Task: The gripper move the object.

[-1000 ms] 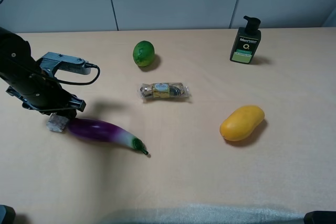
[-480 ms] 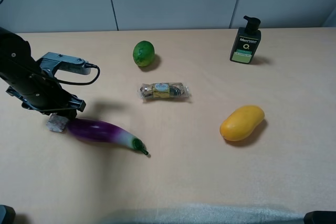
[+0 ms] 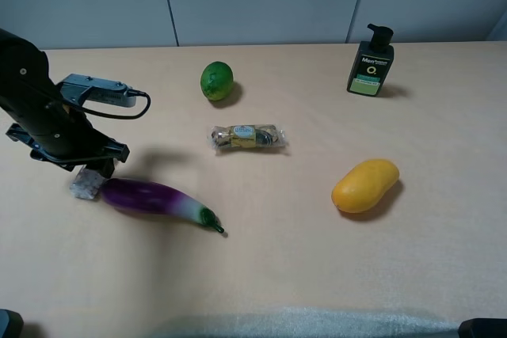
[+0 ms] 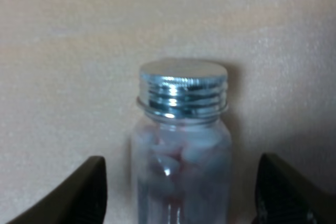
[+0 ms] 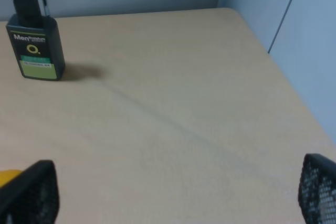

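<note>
The object, a small clear bottle (image 3: 85, 186) of white pellets with a silver cap, lies on the table at the far left, against the stalkless end of a purple eggplant (image 3: 155, 200). My left gripper (image 3: 93, 170) hovers just above and behind it. In the left wrist view the bottle (image 4: 181, 140) lies between the two dark fingertips (image 4: 86, 192), with a gap on each side; the left gripper (image 4: 184, 200) is open. My right gripper (image 5: 173, 195) is wide open and empty over bare table.
A lime (image 3: 216, 81) sits at the back. A foil-wrapped candy pack (image 3: 246, 138) lies mid-table and a mango (image 3: 364, 185) to the right. A dark pump bottle (image 3: 371, 62) stands at the back right, and also shows in the right wrist view (image 5: 34, 38).
My left arm has barely moved and is still at the bottle. The bottle stays on the table beside the eggplant. Nothing else moved.
</note>
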Action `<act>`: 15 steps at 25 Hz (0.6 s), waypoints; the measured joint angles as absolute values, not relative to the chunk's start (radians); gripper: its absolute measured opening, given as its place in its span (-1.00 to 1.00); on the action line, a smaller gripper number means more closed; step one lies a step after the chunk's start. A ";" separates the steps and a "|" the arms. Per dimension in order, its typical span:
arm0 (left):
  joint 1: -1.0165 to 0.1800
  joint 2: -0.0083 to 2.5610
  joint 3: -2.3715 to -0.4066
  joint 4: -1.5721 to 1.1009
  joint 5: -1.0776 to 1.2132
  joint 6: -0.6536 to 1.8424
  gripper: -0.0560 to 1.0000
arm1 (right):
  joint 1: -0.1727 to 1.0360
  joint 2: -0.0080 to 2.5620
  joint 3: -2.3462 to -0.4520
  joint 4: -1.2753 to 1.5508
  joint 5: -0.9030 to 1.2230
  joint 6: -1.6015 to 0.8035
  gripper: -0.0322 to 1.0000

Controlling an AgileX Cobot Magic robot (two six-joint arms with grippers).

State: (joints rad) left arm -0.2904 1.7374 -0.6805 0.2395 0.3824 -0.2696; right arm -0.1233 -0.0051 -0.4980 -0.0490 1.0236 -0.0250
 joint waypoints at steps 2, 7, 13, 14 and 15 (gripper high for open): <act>-0.290 1.726 -0.701 0.239 0.403 -0.280 0.38 | -0.123 -0.005 -0.498 -0.049 1.024 -0.025 0.41; -0.290 1.644 -0.727 0.239 0.411 -0.282 0.38 | -0.123 -0.005 -0.498 -0.049 1.024 -0.025 0.41; -0.290 1.493 -0.741 0.239 0.456 -0.282 0.38 | -0.123 -0.005 -0.498 -0.049 1.024 -0.025 0.41; -0.290 1.469 -0.741 0.239 0.464 -0.282 0.38 | -0.123 -0.005 -0.498 -0.049 1.024 -0.025 0.41; -0.290 1.442 -0.741 0.240 0.470 -0.282 0.38 | -0.123 -0.005 -0.498 -0.049 1.024 -0.025 0.41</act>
